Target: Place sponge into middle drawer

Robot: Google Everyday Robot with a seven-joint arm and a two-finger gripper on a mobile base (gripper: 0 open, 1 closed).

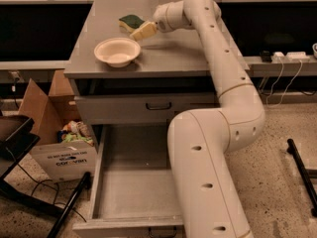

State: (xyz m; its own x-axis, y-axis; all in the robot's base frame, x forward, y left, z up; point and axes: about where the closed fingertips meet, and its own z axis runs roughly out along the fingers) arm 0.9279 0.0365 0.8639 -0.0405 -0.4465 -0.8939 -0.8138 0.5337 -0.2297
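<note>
The sponge [130, 21], green on top with a pale yellow edge, lies at the back of the cabinet top. My gripper [143, 31] is low over the cabinet top at the sponge's right front corner, touching or nearly touching it. The arm reaches in from the lower right across the cabinet. The middle drawer [130, 187] is pulled wide open below, with a bare grey floor and low side walls. The arm's lower link covers its right side.
A round cream bowl [118, 51] sits at the front left of the cabinet top, just left of and in front of the gripper. A shallower drawer with a black handle [158, 105] is closed above the open one. A cardboard box [59, 133] of clutter stands at the left on the floor.
</note>
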